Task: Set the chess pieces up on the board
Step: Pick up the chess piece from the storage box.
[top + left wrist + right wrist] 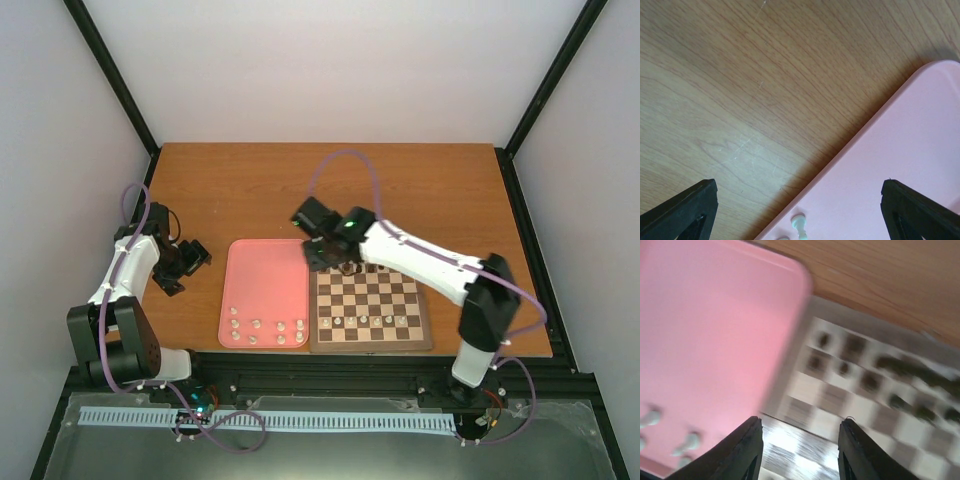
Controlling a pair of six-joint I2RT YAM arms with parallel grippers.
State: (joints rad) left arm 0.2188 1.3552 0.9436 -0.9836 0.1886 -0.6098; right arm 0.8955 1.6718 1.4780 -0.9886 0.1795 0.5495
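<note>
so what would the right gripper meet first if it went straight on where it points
Probably the checkered wooden chessboard, squares near its edge by the pink tray; blurred, so unsure.

a brown wood-grain table [250, 180] carries a flat pink rectangular tray [262, 280] and, just beside it on the right, a square checkered wooden chessboard [370, 346] (brown-bordered).

Left wrist cam is mostly wooden table [740, 90], with the grain running diagonally and a few faint scratches. The pink tray [920, 150] takes up the lower right, its rounded corner up by the right edge and a shadow along its rim. The left gripper [800, 212] has its black fingertips [687, 207] poking in at both bottom corners, spread wide and gripping nothing. One little white chess piece [799, 223] sits on the tray at bottom centre. A second one barely peeks in beside it at the frame edge.
</note>
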